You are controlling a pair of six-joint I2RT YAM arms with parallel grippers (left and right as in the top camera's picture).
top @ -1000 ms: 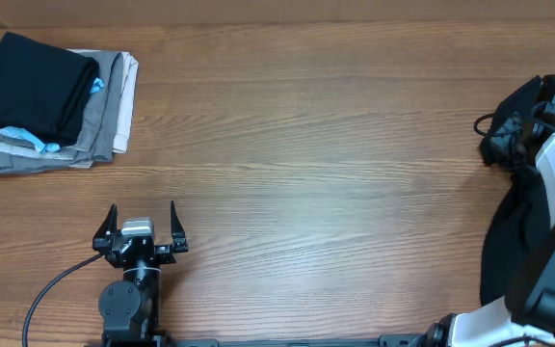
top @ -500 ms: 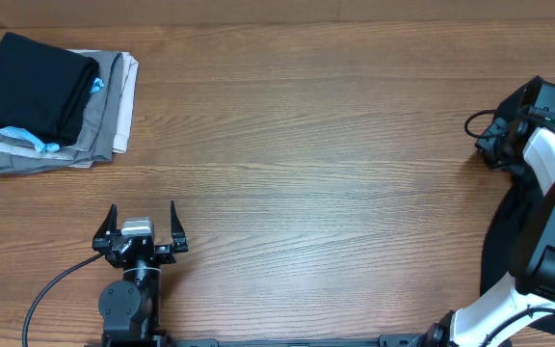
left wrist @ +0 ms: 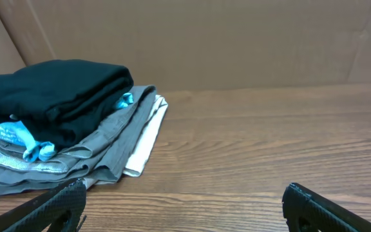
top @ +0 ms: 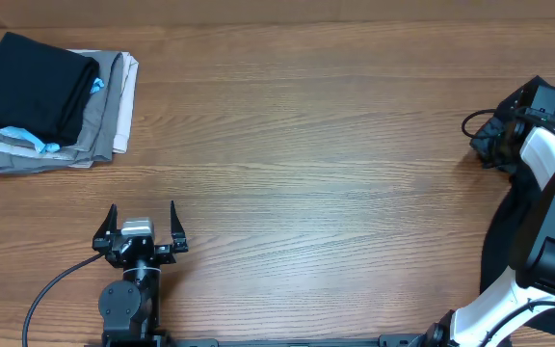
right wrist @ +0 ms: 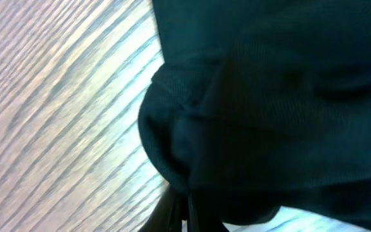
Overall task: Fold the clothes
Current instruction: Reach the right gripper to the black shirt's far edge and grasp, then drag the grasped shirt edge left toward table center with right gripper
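Note:
The clothes (top: 497, 253), a black soft mass, lie bunched at the table's right edge, partly under my right arm. My right gripper (top: 490, 146) is at their upper end. In the right wrist view the dark fabric (right wrist: 269, 96) fills most of the frame, and a puckered fold runs down into my right gripper (right wrist: 185, 216), whose fingers are pressed together on it. My left gripper (top: 143, 205) rests near the front left, open wide, with bare wood between its fingers (left wrist: 76, 193); the same gripper (left wrist: 184, 190) faces the back wall.
A folded stack of grey and beige garments with light-blue bits (top: 99, 106) sits at the far left corner, a folded black piece (top: 32, 87) on top. The stack (left wrist: 108, 154) lies ahead of my left gripper. A brown wall backs the table (top: 306, 164).
My right wrist has shifted slightly left along the right edge, onto the black fabric. The left arm and the folded stack have not moved.

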